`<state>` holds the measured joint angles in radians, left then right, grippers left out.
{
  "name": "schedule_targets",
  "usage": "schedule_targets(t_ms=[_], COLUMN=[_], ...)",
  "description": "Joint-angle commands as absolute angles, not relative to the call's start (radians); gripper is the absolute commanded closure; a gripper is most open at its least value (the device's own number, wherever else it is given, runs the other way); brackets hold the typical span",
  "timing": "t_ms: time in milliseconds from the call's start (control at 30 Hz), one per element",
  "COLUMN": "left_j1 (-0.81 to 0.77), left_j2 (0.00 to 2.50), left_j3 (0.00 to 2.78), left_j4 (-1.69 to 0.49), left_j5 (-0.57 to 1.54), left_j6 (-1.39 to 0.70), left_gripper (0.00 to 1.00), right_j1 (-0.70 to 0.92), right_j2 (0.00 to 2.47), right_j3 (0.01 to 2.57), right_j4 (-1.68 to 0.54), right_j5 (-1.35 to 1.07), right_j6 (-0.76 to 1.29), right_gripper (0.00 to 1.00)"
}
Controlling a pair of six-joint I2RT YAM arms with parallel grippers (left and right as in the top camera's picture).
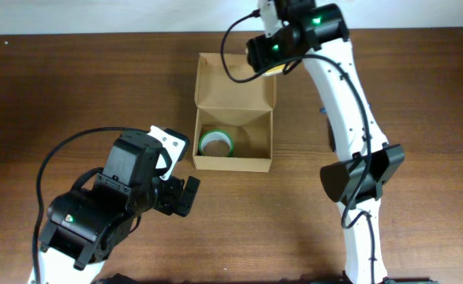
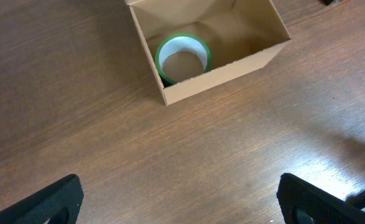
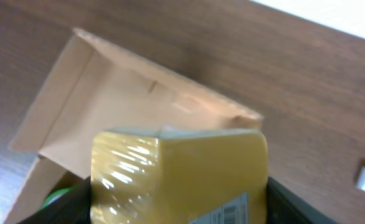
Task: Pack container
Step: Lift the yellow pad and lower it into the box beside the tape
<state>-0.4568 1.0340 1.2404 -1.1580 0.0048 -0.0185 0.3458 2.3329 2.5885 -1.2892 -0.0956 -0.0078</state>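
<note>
Dark wood-grain table (image 1: 420, 95) carries the container (image 1: 233, 163), a plain brown box sitting midway across and closer to the far edge, its lid flap (image 1: 231, 83) folded back toward that edge. A green tape roll (image 1: 216, 143) lies in the box's left half. The right hand (image 1: 272, 63) hovers over the flap, clenched on a yellow shrink-wrapped block (image 3: 182, 168). The left hand (image 2: 179, 208) hangs spread wide and empty above bare wood off the box's near-left corner. The step in hand appears to be putting the block in. It likely needs carrying toward the near edge until it clears the flap's hinge, then lowering over the vacant right half beside the roll and releasing low, so it lands flat rather than on the rim.
</note>
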Motion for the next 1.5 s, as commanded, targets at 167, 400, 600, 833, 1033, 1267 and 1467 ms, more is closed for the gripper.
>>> schedule_targets(t_ms=[167,400,600,833,1033,1267,1467], left_j1=[-0.455,-0.455,-0.455,-0.455,-0.455,-0.455,-0.455], left_j2=[1.021,1.021,1.021,1.021,1.021,1.021,1.021], left_j3=[1.258,1.258,1.258,1.258,1.258,1.258,1.258], left_j4=[-1.156,-1.156,-1.156,-1.156,-1.156,-1.156,-1.156], left_j5=[0.02,0.02,0.02,0.02,0.02,0.02,0.02], left_j6=[-0.002,-0.002,-0.002,-0.002,-0.002,-0.002,-0.002], left_gripper=[0.0,0.0,0.0,0.0,0.0,0.0,0.0], right_j1=[0.427,0.487,0.531,0.538,0.547,0.57,0.571], right_j2=[1.954,1.739,1.757,1.775,1.791,1.877,1.918], right_j3=[1.971,1.591,1.505,1.472,1.46,1.46,1.46], right_j4=[-0.97,-0.817,-0.791,-0.796,-0.785,-0.762,-0.746], right_j5=[-0.093,-0.07,-0.067,-0.01,0.014,0.036,0.064], right_j6=[0.088,0.176,0.255,0.393,0.458,0.49,0.51], right_gripper=[0.27,0.27,0.28,0.31,0.32,0.32,0.32])
